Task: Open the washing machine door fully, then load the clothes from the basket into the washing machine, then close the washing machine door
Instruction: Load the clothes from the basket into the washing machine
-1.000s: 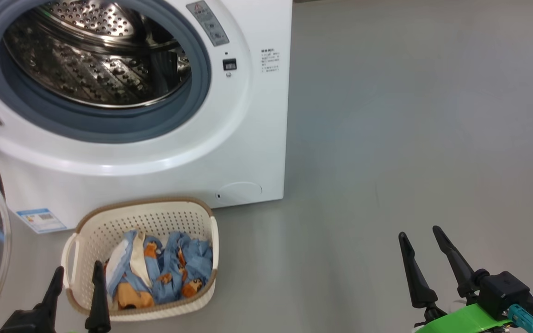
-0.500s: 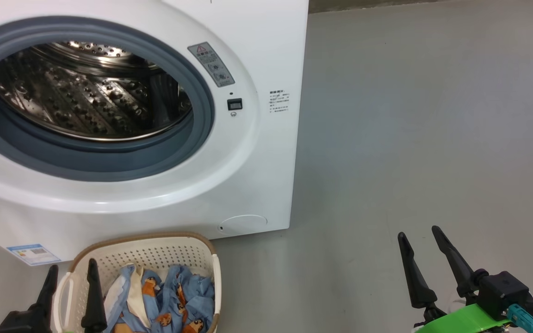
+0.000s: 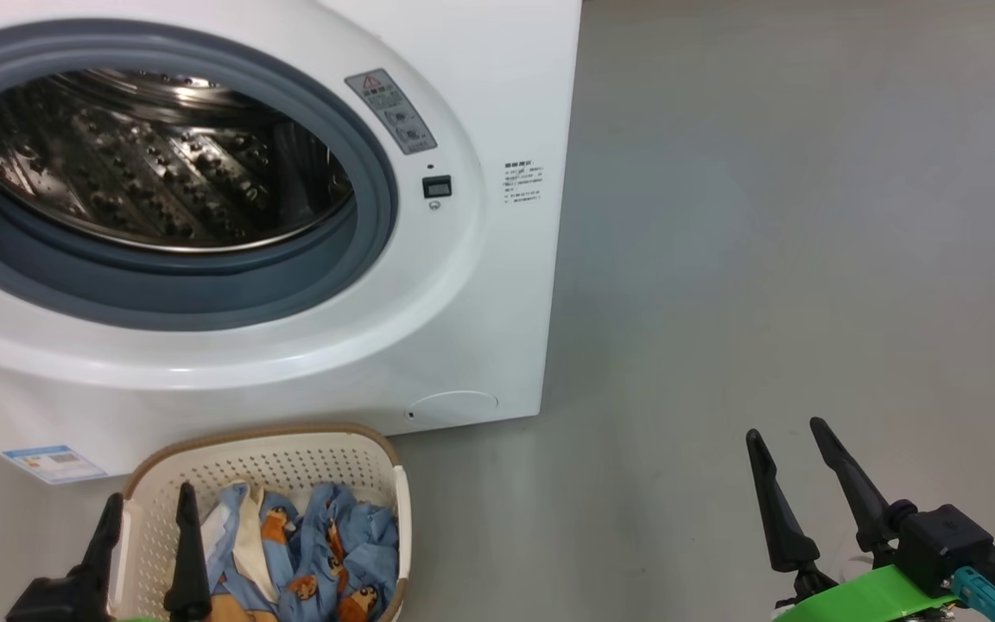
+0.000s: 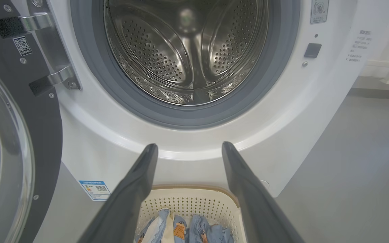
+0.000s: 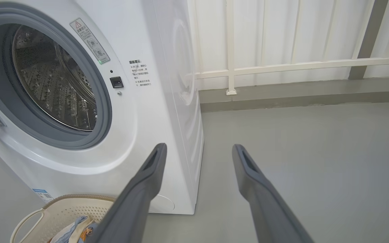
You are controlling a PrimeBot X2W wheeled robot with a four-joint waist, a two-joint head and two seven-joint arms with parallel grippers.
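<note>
At the washer (image 3: 480, 285), door's (image 4: 46, 135) open, clothes (image 3: 316, 553) wait in the basket (image 3: 290, 449), your left gripper (image 3: 149, 494) and right gripper (image 3: 784, 429) spread wide, empty.

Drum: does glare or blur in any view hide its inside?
Head view: drum slightly soft, with speckled highlights. Left wrist view: sharp, one bright reflection at the back, looks empty. Right wrist view: oblique, wide-angle bowing on the washing machine, interior only partly seen.

The washer (image 3: 497, 285) was white with a grey gasket (image 3: 204, 302), the basket (image 3: 290, 471) cream and brown-rimmed, the clothes (image 3: 351, 540) light blue with orange-brown cartoon figures.
</note>
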